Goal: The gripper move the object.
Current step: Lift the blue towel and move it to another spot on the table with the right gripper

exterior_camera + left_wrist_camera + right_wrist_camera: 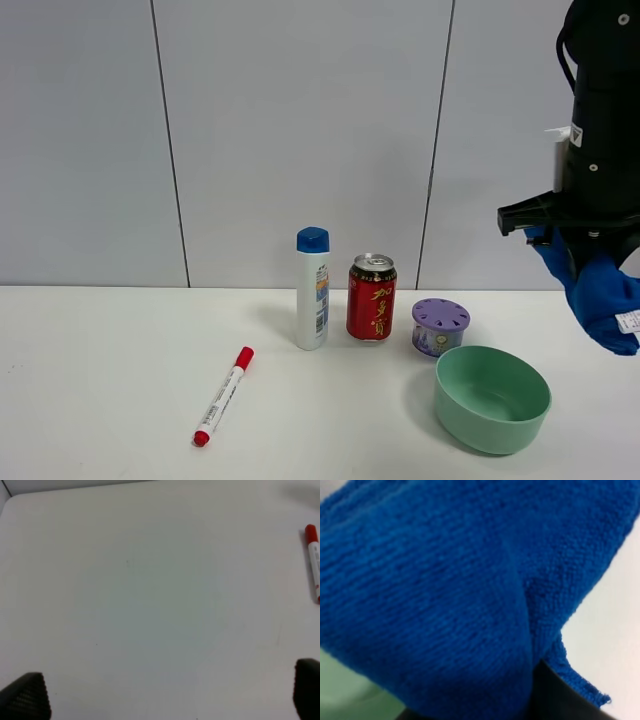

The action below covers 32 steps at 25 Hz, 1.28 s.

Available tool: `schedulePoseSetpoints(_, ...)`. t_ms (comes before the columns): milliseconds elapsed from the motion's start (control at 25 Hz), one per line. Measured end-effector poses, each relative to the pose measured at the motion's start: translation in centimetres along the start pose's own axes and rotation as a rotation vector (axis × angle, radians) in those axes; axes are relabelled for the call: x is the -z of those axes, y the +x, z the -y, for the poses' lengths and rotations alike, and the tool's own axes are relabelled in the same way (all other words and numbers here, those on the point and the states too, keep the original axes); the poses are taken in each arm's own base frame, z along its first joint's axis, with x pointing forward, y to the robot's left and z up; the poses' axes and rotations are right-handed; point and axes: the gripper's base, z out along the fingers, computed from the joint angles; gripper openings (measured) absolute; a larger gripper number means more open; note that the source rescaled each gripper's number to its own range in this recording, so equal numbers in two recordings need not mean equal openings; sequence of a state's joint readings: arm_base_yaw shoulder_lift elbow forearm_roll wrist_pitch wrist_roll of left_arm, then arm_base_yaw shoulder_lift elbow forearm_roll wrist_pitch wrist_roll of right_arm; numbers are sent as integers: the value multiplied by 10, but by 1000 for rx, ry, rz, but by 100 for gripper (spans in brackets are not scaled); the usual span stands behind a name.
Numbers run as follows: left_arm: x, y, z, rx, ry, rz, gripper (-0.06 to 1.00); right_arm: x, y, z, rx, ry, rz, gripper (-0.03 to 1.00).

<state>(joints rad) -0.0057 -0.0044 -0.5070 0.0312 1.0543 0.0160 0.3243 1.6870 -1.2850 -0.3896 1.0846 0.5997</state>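
The step in hand looks like the carry: the cloth (603,298) is off the table (100,370) and hangs in the air at the right edge of the high view, pinched by the right gripper (583,252). It droops below the fingers in a loose fold, its white tag (630,321) at the low end. The cloth covers the jaws, so their gap cannot be read, but they are clamped on the fabric. In the right wrist view the cloth (445,580) fills almost everything, with a dark finger (555,695) under it and a sliver of green, probably the bowl (340,692), at one corner.

In the high view the bowl (490,425) sits below the cloth and to its left. The tub (440,326), can (371,298) and bottle (313,290) stand in a row behind it, and the marker (224,396) lies well apart on the left.

The left gripper (165,696) hovers over bare table with its fingertips spread wide and nothing between them — only the marker (314,562) shows at the edge of its view.

The task names no target, so the next move is a guess. It calls for carrying the cloth to a free spot, or over the bowl, and lowering it until the hanging end rests before the jaws let go — the trailing fold could brush the bowl's rim or the tub on the way.
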Motion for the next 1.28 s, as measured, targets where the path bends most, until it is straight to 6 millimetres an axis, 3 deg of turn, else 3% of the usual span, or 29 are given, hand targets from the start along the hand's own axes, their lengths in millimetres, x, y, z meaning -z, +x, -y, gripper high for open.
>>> schedulePoseSetpoints(320, 0, 0, 0, 0, 0, 0, 100, -32, -20, 47, -132, 46, -2, 0)
schedulePoseSetpoints(480, 0, 0, 0, 0, 0, 0, 100, -38, -34, 56, -170, -10, 108, 0)
schedulePoseSetpoints(680, 0, 0, 0, 0, 0, 0, 100, -54, -44, 46, -193, -99, 175, 0)
schedulePoseSetpoints(1040, 0, 0, 0, 0, 0, 0, 100, -107, -46, 18, -245, -197, 114, 0)
schedulePoseSetpoints(1280, 0, 0, 0, 0, 0, 0, 100, -109, -51, 15, -246, -229, 169, 0)
